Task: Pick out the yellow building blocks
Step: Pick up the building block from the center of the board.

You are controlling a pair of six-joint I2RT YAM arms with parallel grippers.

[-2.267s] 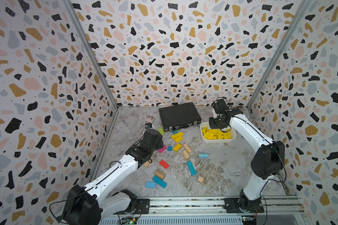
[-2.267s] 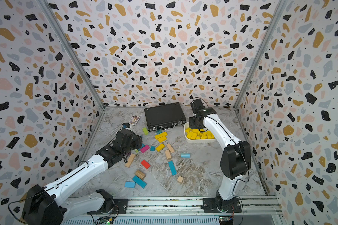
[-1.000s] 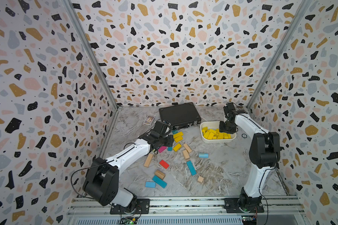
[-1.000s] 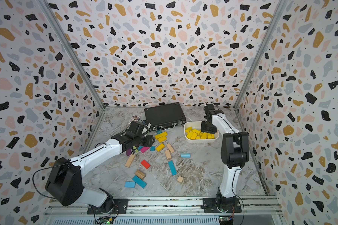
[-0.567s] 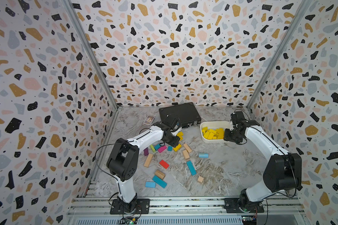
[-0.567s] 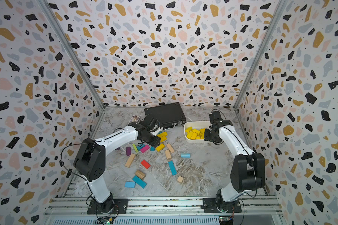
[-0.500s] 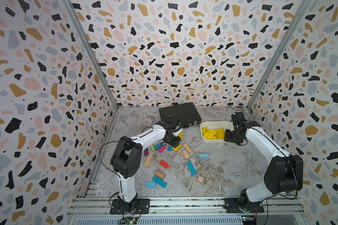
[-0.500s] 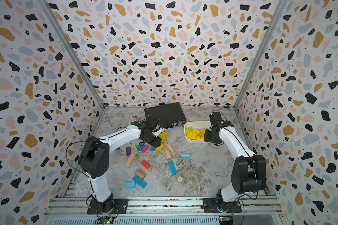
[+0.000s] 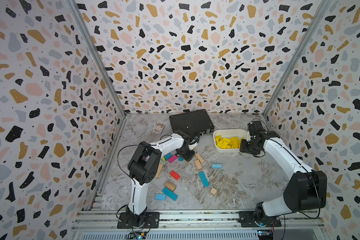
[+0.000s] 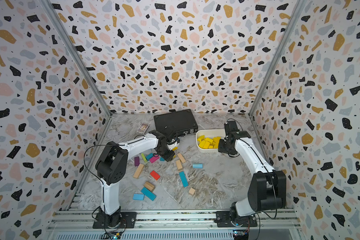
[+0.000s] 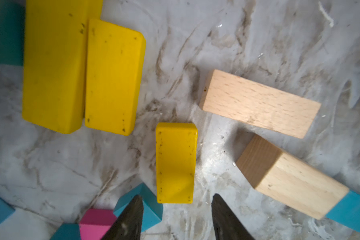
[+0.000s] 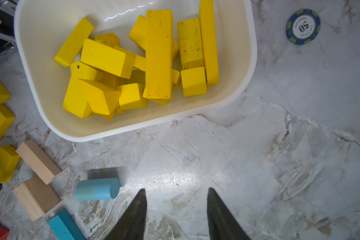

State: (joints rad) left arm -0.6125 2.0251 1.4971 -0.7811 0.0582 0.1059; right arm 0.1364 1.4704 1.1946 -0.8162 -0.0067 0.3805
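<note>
Several yellow building blocks (image 12: 158, 54) lie piled in the white tray (image 12: 249, 62), seen in both top views (image 9: 227, 142) (image 10: 208, 142). Three more lie loose on the table: two wide ones (image 11: 112, 76) side by side and a smaller one (image 11: 176, 162). My left gripper (image 11: 176, 196) is open and low over the table, its jaws either side of the smaller block's near end without touching it. Open and holding nothing, my right gripper (image 12: 176, 189) hangs over bare table beside the tray's near right corner (image 9: 247, 147).
Two tan blocks (image 11: 258, 104) (image 11: 289, 176), a teal block (image 11: 152, 205) and a pink one (image 11: 98, 220) crowd the left gripper. A blue cylinder (image 12: 97, 189), a black case (image 9: 191, 122), a card (image 9: 158, 127) and a poker chip (image 12: 303, 26) lie around.
My left arm has swung right from the coloured blocks and come down over the loose yellow ones. My right gripper has drawn back from above the tray to its near right side.
</note>
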